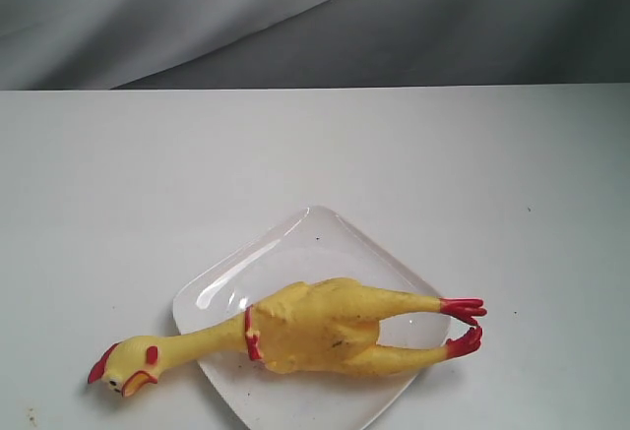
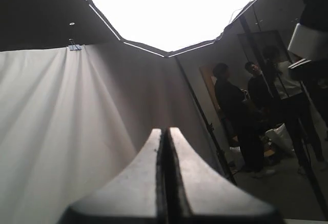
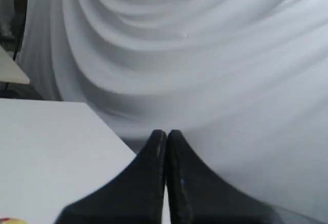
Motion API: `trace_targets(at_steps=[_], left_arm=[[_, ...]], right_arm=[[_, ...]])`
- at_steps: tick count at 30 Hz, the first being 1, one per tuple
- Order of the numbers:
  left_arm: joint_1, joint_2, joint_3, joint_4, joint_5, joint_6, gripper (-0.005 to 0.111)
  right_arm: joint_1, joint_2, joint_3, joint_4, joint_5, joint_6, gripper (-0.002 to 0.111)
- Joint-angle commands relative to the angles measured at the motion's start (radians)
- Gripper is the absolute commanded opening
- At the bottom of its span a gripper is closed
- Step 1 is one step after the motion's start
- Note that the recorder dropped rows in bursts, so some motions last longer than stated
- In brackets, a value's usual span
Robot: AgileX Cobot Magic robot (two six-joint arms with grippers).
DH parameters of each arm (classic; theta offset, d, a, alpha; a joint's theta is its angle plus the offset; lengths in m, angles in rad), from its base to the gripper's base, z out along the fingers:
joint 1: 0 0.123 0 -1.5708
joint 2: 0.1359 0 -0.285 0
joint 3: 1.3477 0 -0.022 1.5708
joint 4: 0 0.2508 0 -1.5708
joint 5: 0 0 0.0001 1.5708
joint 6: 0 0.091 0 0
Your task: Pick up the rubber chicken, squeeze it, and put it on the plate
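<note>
Currently the rubber chicken (image 1: 310, 327) lies across the white square plate (image 1: 325, 233), close to the near edge of the white table (image 1: 295, 145) and about midway along it. Its long axis runs roughly parallel to that edge. The red-combed head hangs off the plate onto the table toward the near left corner, and the red feet poke past the plate's corner toward the right edge. Neither arm shows in the exterior view. The left gripper (image 2: 165, 131) has its jaws pressed together on nothing and points up at a bright ceiling light, away from the table. The right gripper (image 3: 166, 131) is likewise closed and empty, aimed past a table edge at a draped grey cloth (image 3: 205, 55). A yellow sliver at that view's border may be the chicken, so the right arm seems nearer, though this is uncertain.
</note>
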Motion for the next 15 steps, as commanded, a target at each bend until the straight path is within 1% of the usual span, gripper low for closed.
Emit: trace_targets(at_steps=[1, 2, 4, 5, 6, 9, 15], left_arm=[[0.009, -0.003, 0.004, -0.005, -0.008, -0.024, 0.0], [0.009, -0.003, 0.004, -0.005, -0.01, -0.024, 0.0], [0.009, -0.003, 0.004, -0.005, -0.01, -0.024, 0.0], [0.009, -0.003, 0.004, -0.005, -0.01, -0.024, 0.0], [0.009, -0.003, 0.004, -0.005, -0.01, -0.024, 0.0], [0.009, -0.003, 0.004, -0.005, -0.01, -0.024, 0.0], [0.009, -0.003, 0.004, -0.005, -0.015, -0.024, 0.0]], right_arm=[[0.002, -0.224, 0.093, 0.024, -0.026, 0.006, 0.0], [0.002, -0.302, 0.116, 0.024, -0.026, 0.006, 0.0], [0.0, -0.352, 0.141, 0.019, -0.023, 0.036, 0.0], [0.0, -0.352, 0.139, 0.026, -0.008, 0.046, 0.0], [0.0, -0.352, 0.135, 0.019, 0.045, 0.106, 0.0], [0.0, -0.352, 0.135, 0.031, 0.061, 0.168, 0.0], [0.0, -0.352, 0.135, 0.026, 0.082, 0.183, 0.0]])
